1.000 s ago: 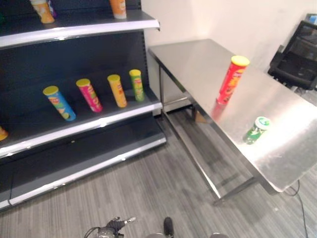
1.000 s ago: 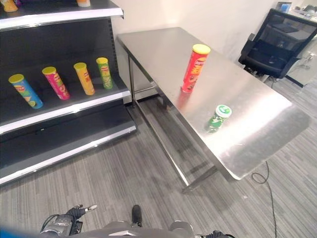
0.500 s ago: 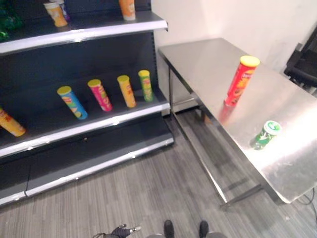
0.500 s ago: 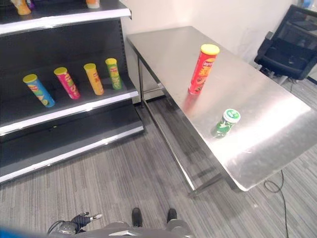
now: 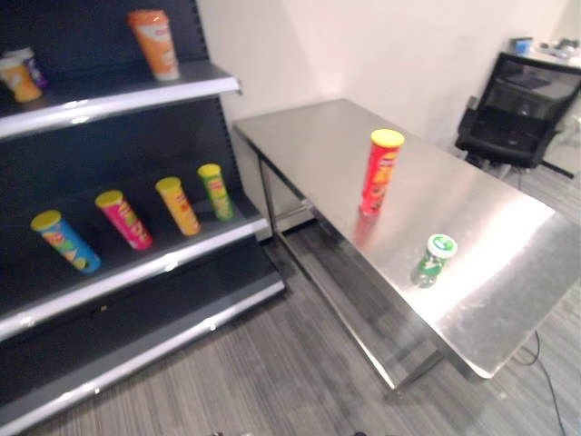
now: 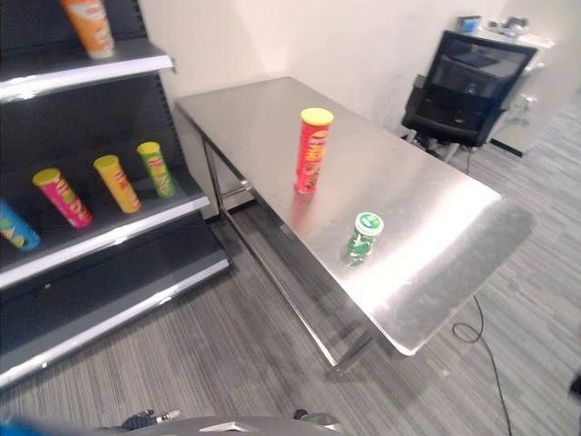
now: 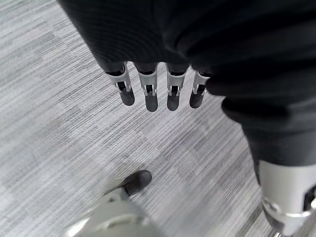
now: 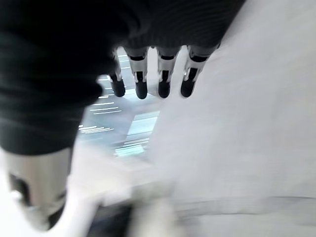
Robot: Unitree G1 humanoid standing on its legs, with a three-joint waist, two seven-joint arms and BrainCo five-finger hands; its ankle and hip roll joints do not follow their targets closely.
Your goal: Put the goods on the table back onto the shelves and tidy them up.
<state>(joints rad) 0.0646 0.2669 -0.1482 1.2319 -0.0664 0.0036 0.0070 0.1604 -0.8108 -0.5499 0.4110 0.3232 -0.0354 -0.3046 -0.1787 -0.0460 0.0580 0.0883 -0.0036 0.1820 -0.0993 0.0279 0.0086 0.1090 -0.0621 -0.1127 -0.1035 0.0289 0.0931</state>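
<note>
Left hand [image 7: 158,94]: in the left wrist view we see our fingers [image 7: 151,98] straight and relaxed, holding nothing, hanging above the grey striped carpet [image 7: 54,123].

Right hand [image 8: 148,79]: in the right wrist view we see our fingers [image 8: 141,89] likewise straight and empty; the background behind them is too blurred to identify.

Left eye view: we see the steel table [image 5: 508,272] against the pale wall, with two goods on it. The red can with a yellow lid [image 5: 380,171] stands upright near the table's middle. The green can with a white lid [image 5: 433,260] stands nearer to us, apart from the red can and closer to the table's near edge. To the left of the table stands the dark shelf unit [image 5: 136,272]. Its middle shelf carries four cans in a row, all standing upright: a blue can [image 5: 64,242], a pink can [image 5: 123,219], an orange-yellow can [image 5: 177,206] and a green can with a yellow lid [image 5: 215,191]. The upper shelf carries an orange cup [image 5: 154,43]. A black office chair [image 5: 513,113] stands beyond the table's far end.

Right eye view: we see the same layout, with both goods on the table, well apart from the shelf unit.
</note>
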